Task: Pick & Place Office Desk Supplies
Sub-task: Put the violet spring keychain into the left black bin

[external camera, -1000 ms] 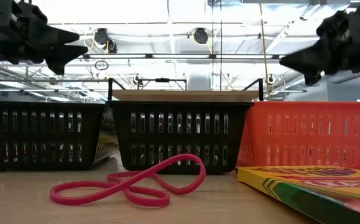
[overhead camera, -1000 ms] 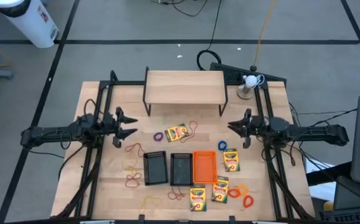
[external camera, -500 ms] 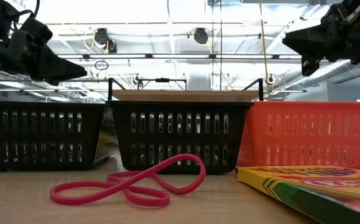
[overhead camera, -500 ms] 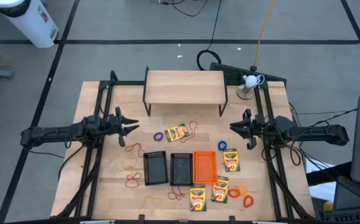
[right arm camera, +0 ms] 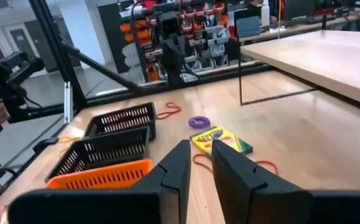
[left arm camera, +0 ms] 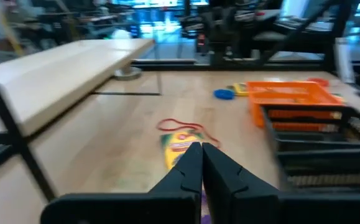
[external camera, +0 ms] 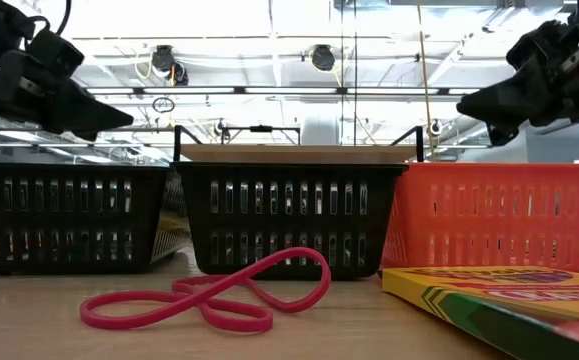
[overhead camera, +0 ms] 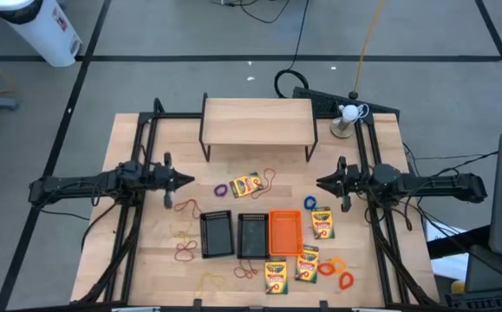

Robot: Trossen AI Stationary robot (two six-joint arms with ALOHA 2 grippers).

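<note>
L gripper point(overhead camera: 184, 180) pinched closed, empty, above table's left. R gripper point(overhead camera: 322, 183) slightly ajar, empty, at right. Crayon box point(overhead camera: 245, 185) lies between them; mesh trays point(overhead camera: 251, 234) nearer mid-table.

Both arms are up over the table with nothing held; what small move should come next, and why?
Probably open the left gripper: its fingers are pressed shut on nothing, and the crayon box lies ahead of it, too wide for shut fingers.

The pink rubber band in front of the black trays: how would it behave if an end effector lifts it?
The pink rubber band is thin and lies in loose twisted loops, so it would probably sag and stretch when lifted. It looks very light. Lying flat on the table, it may be hard to pinch.
</note>
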